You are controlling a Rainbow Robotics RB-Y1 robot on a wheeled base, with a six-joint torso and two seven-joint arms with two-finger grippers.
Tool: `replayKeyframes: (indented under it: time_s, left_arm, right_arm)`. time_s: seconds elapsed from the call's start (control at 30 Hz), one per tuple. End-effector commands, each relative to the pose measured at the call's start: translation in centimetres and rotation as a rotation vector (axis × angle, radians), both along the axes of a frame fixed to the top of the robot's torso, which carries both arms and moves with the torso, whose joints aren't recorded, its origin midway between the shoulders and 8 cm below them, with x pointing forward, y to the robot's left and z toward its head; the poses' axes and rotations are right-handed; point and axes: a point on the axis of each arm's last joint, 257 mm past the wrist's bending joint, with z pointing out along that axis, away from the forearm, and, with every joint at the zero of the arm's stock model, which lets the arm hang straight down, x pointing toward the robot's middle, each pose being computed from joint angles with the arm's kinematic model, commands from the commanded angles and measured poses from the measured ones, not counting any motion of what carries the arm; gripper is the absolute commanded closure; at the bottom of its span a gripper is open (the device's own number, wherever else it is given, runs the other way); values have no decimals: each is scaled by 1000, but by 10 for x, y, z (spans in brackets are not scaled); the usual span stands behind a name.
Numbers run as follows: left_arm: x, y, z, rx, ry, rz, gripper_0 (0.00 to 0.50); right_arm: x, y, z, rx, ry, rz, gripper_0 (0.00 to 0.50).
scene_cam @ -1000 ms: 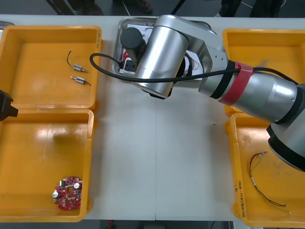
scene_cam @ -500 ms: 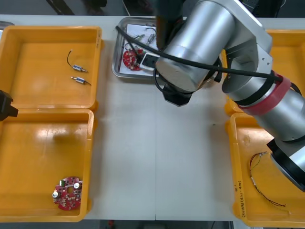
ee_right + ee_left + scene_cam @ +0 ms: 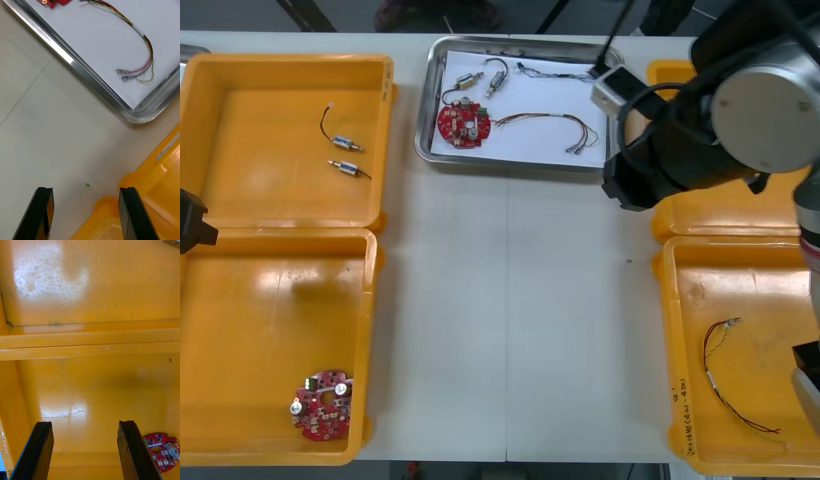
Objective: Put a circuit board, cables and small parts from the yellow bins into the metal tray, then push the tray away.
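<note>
The shiny rectangular metal tray [image 3: 510, 166], white inside, sits at the upper centre of the front view, between the two upper yellow plastic bins [image 3: 270, 130]. It carries a round red circuit board [image 3: 462, 124] at its left, small metal parts [image 3: 471, 80] just above that, a red and yellow cable [image 3: 545, 122] across its middle and a thin dark cable [image 3: 555, 70] along its far side. Loading looks done, so I judge the step in hand to be the push.

The right tool [image 3: 86, 189] has its black fingers spread with nothing between them. It hovers above the light surface [image 3: 56, 131], near the tray's rounded corner and over the corner of a yellow bin. In the front view its arm is at the upper right of the frame. The left tool [image 3: 85, 423], also spread and empty, is parked over the lower left bin, near a spare round red circuit board [image 3: 323, 404].

To push well, the right tool should probably come down against the tray's near rim toward its middle. Contact at the corner would likely swivel the tray into a bin. A low contact on the rim and a slow, straight drive toward the top of the frame should keep the light cables and parts from sliding. Fingers pressed together would give a stiffer pusher.
</note>
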Motion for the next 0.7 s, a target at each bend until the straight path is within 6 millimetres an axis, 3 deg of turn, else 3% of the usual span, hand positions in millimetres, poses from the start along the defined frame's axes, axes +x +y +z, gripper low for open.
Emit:
replayKeyframes:
  time_s: [0.03, 0.17, 0.33, 0.7]
  left_arm:
    - [-3, 3, 5, -33, -26, 73, 0]
    - [-3, 3, 5, -33, -26, 73, 0]
    - [-3, 3, 5, -33, -26, 73, 0]
    - [-3, 3, 5, -33, -26, 73, 0]
  right_arm:
    - [-13, -51, 3, 104, 23, -155, 0]
    - [-22, -73, 3, 154, 31, -225, 0]
    - [-38, -121, 4, 195, 42, -352, 0]
    - [-68, -203, 0, 215, 61, -518, 0]
